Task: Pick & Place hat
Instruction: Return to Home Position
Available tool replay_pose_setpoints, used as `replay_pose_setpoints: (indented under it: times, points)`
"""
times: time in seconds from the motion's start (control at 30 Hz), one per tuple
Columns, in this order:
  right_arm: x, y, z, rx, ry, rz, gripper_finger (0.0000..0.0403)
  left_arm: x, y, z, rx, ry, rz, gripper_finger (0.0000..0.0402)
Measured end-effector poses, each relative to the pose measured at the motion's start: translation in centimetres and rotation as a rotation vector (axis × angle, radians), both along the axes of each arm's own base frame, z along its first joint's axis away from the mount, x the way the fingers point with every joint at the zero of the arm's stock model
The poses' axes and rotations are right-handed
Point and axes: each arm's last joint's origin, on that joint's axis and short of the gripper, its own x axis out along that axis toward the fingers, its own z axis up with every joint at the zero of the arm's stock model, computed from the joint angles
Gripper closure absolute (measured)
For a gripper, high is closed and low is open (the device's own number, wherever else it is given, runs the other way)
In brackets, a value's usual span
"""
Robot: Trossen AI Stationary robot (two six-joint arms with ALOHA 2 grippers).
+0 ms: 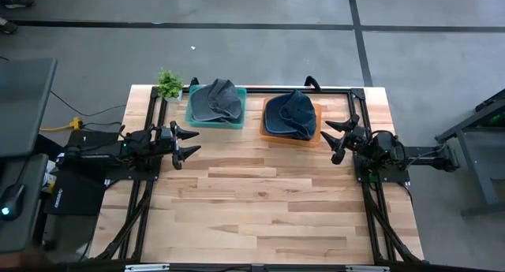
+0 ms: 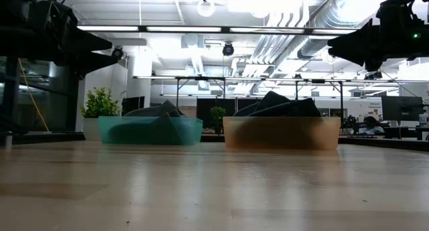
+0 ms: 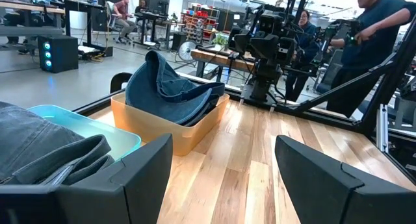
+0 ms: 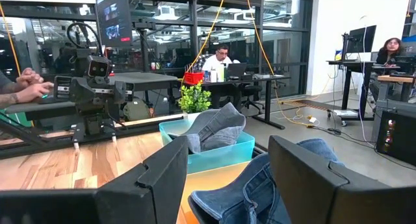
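Left hand [image 1: 197, 141], right hand [image 1: 329, 141] spread — caps [image 1: 289, 114] binned beyond.

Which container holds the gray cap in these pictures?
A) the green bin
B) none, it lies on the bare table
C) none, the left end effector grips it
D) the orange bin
A: in the high view the gray cap lies inside the green bin, while the orange bin beside it holds the blue cap.
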Motion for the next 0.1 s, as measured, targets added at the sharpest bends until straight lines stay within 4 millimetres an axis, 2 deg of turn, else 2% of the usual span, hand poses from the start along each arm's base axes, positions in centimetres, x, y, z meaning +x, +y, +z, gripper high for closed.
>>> replay_pose_setpoints:
  times: [0.1]
  points:
    - [0.00, 0.00, 0.00, 0.000, 0.000, 0.000, 0.0194, 0.00, 0.00, 0.00, 0.000, 0.000, 0.000, 0.0133]
